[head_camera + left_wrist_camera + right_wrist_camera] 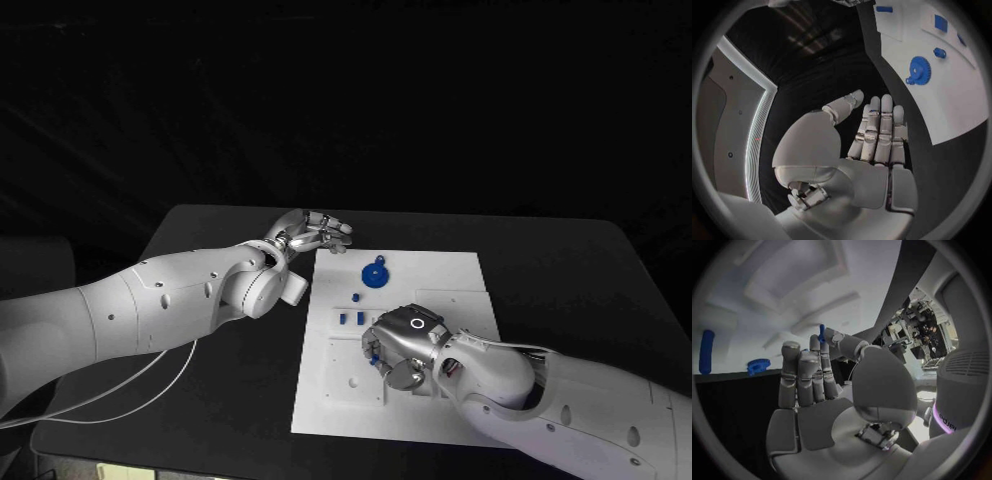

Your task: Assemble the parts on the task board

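Head view shows the robot's silver right hand (pixel 402 345) low over the near-middle of the white rectangular task board (pixel 433 275), fingers curled down toward the plate. In the right wrist view a small blue peg-like part (pixel 821 333) is pinched between the thumb and a fingertip of that hand (pixel 817 390), with the remaining fingers standing straight and close together. A blue plastic gear wheel (pixel 375 273) lies on the far part of the board, and a few small blue block pieces (pixel 351 318) sit just left of the right hand. The silver left hand (pixel 307 234) hovers off the board's far left corner over the black table (pixel 577 260); the left wrist view shows it (pixel 873 145) flat, fingers together and extended, holding nothing.

The pinch looks slight, taking only the tip of the peg, so the part could twist or slip out as it is lowered. The hand covers the target recess from above, so misalignment may go unnoticed and the peg could jam at an angle. Curled fingers could also nudge the nearby blue blocks.
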You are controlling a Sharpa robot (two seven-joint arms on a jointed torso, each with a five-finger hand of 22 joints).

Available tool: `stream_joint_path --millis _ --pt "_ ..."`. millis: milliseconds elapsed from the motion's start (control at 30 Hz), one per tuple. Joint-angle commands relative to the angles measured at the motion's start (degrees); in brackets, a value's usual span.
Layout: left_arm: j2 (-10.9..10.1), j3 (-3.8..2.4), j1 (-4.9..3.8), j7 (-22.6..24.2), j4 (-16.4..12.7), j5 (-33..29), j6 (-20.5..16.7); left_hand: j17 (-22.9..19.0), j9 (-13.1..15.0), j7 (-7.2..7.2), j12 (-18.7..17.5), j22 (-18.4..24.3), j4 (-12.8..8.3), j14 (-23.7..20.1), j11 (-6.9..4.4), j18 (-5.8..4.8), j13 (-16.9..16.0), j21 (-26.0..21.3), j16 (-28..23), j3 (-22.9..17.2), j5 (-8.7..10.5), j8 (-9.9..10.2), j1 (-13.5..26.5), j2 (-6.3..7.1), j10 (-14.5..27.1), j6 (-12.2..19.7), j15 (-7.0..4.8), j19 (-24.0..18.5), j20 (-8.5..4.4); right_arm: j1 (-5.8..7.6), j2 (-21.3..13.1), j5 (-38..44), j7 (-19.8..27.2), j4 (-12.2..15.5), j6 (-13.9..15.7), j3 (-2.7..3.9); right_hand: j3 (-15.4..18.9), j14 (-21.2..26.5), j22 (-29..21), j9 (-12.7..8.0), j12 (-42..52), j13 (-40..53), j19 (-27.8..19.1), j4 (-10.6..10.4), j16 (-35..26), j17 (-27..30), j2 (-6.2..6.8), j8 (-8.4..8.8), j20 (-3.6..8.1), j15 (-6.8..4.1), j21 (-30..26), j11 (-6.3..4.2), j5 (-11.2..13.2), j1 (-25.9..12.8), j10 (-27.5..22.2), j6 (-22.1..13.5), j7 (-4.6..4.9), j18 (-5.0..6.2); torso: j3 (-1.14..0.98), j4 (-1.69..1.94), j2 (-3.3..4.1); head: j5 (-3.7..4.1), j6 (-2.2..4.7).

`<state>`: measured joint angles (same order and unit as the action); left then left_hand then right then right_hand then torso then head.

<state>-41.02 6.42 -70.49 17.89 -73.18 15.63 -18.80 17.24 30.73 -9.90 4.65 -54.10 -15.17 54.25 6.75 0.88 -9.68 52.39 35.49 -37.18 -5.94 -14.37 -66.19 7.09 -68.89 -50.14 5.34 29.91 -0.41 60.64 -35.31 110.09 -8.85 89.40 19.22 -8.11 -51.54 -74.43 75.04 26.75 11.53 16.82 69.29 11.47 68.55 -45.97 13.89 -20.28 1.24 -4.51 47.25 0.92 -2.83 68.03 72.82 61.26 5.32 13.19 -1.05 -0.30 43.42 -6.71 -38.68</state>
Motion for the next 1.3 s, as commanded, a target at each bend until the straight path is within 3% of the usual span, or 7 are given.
stream_joint_path --millis 33,567,1300 --pt "0.1 -0.04 -0.03 0.5 0.0 -0.4 0.2 0.1 -0.1 0.15 -0.3 -0.1 0.2 0.3 0.17 0.82 0.1 -0.3 -0.2 0.2 0.39 -0.2 0.6 0.21 0.1 0.4 0.28 0.0 0.3 -0.13 0.0 1.2 -0.6 0.2 1.8 -0.02 -0.4 -0.1 0.7 0.1 0.2 0.1 0.2 0.0 -0.1 0.1 -0.13 -0.39 0.37 -0.28 0.1 0.68 -0.1 0.7 2.5 0.3 0.19 1.81 0.0 0.01 0.0 -0.03 -0.09" --pt "0.1 -0.04 -0.03 0.4 0.1 -0.4 0.2 0.2 -0.1 0.14 -0.3 -0.1 0.3 0.3 0.19 0.83 0.1 -0.3 -0.3 0.2 0.41 -0.2 0.6 0.22 0.1 0.4 0.29 0.0 0.31 -0.14 0.5 1.1 -1.5 -0.4 -1.8 -0.02 -0.4 -0.2 0.7 0.1 0.1 0.1 0.2 0.0 -0.2 0.1 -0.08 -0.39 0.38 -0.29 0.1 0.68 -0.1 0.6 2.5 0.3 0.18 1.81 0.01 -0.03 -0.02 -0.19 -0.3" --pt "0.0 -0.04 -0.03 0.2 0.1 -0.4 0.3 0.5 -0.2 0.07 -0.4 -0.1 0.4 0.2 0.24 0.85 0.2 -0.4 -0.6 0.2 0.44 -0.2 0.7 0.31 0.2 0.6 0.33 0.0 0.34 -0.15 1.4 1.2 -1.7 -1.2 -2.7 -0.04 -0.5 -0.1 0.7 0.1 0.0 0.2 0.2 -0.1 -0.2 0.1 -0.13 -0.34 0.34 -0.27 0.1 0.7 -0.1 0.5 2.5 0.3 0.21 1.8 0.02 -0.03 -0.02 -0.26 -0.47"
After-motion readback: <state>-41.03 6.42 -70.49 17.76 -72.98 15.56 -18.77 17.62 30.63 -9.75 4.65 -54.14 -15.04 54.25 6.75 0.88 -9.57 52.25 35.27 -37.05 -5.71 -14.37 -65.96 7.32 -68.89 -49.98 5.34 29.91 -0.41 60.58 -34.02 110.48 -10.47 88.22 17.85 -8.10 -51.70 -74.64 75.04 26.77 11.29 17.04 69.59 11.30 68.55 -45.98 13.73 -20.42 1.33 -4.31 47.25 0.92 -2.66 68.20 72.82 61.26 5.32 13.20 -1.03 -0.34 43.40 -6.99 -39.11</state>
